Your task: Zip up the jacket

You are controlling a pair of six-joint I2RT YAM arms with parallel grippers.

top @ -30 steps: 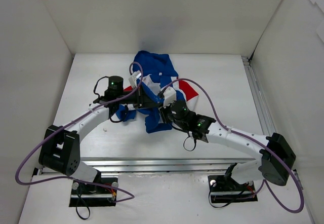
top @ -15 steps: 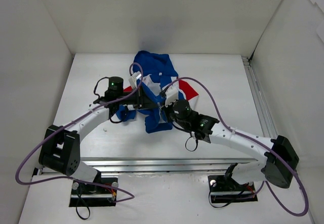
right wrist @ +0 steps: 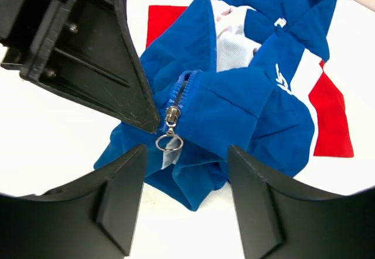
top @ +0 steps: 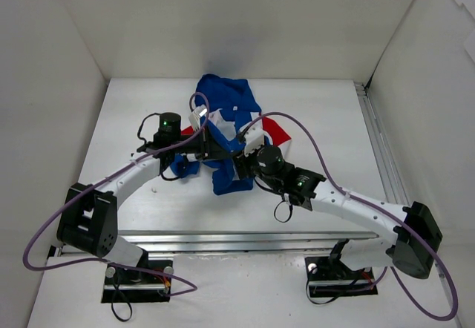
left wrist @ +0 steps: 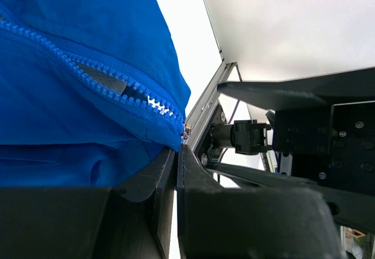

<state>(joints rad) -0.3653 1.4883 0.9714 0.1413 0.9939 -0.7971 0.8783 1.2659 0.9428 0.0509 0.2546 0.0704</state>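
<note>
A crumpled royal-blue fabric jacket (top: 223,116) with red and white panels lies on the white desk (top: 334,120), from centre towards 12 o'clock. The left gripper (left wrist: 177,152) has its fingers pinched on the hem below the zip. The right gripper (right wrist: 186,153) holds its fingers wide around the silver ring pull (right wrist: 168,143). The cloth looks light and limp, so grip that pull.

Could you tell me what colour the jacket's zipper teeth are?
Blue zipper teeth, matching the jacket; clearest in left wrist view.
</note>
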